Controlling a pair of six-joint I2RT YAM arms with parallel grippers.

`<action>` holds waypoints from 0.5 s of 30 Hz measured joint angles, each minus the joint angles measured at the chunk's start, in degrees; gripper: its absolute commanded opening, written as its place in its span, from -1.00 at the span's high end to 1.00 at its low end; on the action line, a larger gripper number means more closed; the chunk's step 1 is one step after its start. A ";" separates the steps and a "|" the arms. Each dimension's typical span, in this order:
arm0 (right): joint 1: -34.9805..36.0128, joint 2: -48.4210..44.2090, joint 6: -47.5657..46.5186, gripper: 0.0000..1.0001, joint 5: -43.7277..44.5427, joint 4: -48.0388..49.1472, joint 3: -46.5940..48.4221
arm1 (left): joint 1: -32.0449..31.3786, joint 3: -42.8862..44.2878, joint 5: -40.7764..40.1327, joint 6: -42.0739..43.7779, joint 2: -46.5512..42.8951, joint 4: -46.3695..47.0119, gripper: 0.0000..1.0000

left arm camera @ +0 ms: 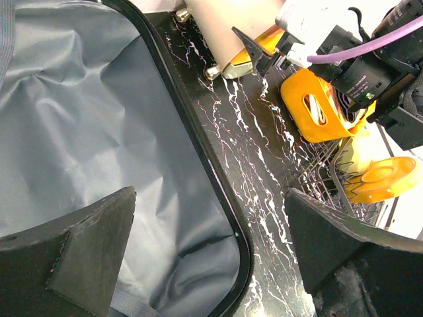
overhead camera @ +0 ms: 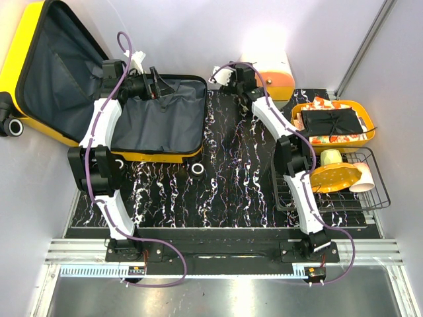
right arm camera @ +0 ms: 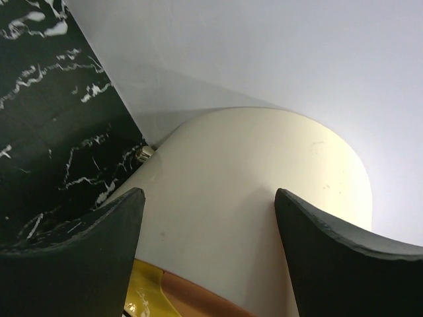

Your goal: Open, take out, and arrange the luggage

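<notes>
The left gripper (left arm camera: pixel 210 195) stands released, its jaws spread wide with nothing between them. In its wrist view one finger (left arm camera: pixel 79 251) hangs over grey lining and the other over the table (left arm camera: pixel 264 218), so the claw straddles the black zippered rim of the luggage (overhead camera: pixel 158 125). The case lies open in the upper left of the top view. Its base is flat on the table with the lining bare, and its lid tilts up toward the left wall, yellow shell outward. A wheel (overhead camera: pixel 196 170) shows at the near edge of the base, and another at the far left below the lid.

The right gripper (right arm camera: pixel 208 193) is also released, jaws apart. A cream object (right arm camera: pixel 264 172) with an orange band low on it fills the gap between them in its wrist view; whether the fingers touch it cannot be told. It sits at the top centre of the top view, against the back wall.

At the right edge, a yellow basket (overhead camera: pixel 301 112) holds a folded black item on orange patterned cloth. Just below it, a wire rack (overhead camera: pixel 380 191) carries a yellow disc (overhead camera: pixel 334 177) and two cups.
</notes>
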 measured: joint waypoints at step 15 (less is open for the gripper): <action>-6.54 -8.20 -0.37 -0.68 2.16 4.07 -13.88 | 0.00 0.00 0.00 0.04 0.00 -0.02 -0.98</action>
